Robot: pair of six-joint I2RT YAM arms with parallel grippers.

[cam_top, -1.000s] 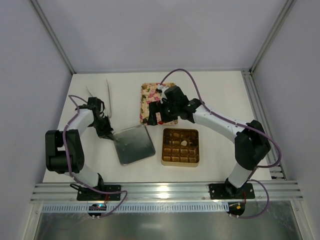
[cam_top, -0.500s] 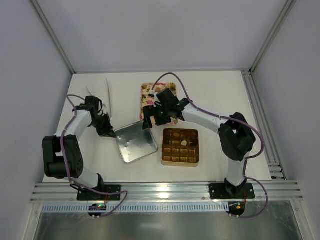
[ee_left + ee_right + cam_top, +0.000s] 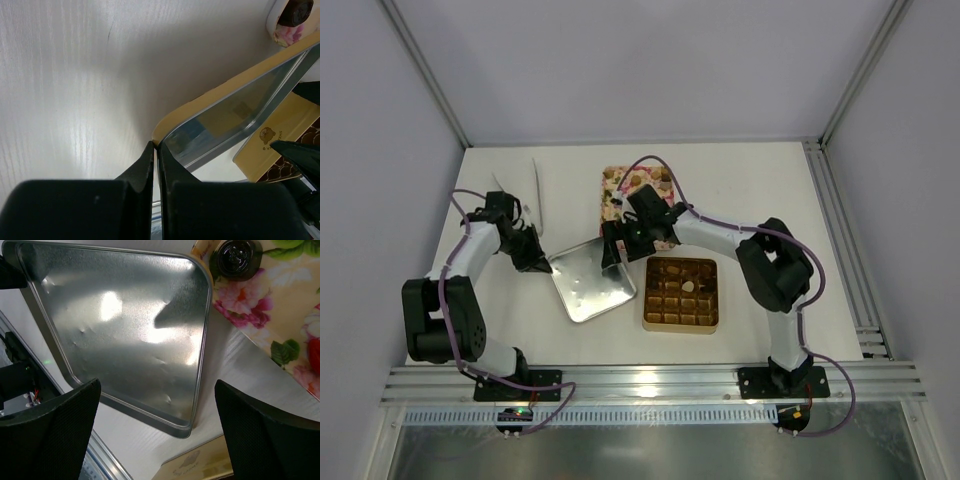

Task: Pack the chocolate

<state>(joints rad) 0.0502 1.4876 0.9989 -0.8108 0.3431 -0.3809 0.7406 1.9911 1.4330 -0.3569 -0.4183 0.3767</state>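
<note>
Several dark and tan chocolate pieces (image 3: 645, 180) lie on the pink floral tray (image 3: 620, 200); one dark piece (image 3: 235, 255) shows in the right wrist view. A pale piece (image 3: 688, 285) sits in the gold gridded box (image 3: 681, 326). My left gripper (image 3: 538, 264) is shut on the left corner of a silver tin lid (image 3: 592, 285), its jaws pinching the rim (image 3: 157, 145). My right gripper (image 3: 611, 247) hangs open over the lid's right edge (image 3: 200, 340), holding nothing, its fingers (image 3: 55, 425) spread wide on either side.
Two thin white strips (image 3: 535, 190) lie at the back left. The gold box corner (image 3: 200, 462) sits close beside the lid. The floral tray (image 3: 280, 315) touches the lid's far corner. Metal rails run along the near table edge (image 3: 650, 380).
My right gripper has swung left from over the floral tray to above the lid's right edge. The left gripper shifted slightly, turning the lid with it.
</note>
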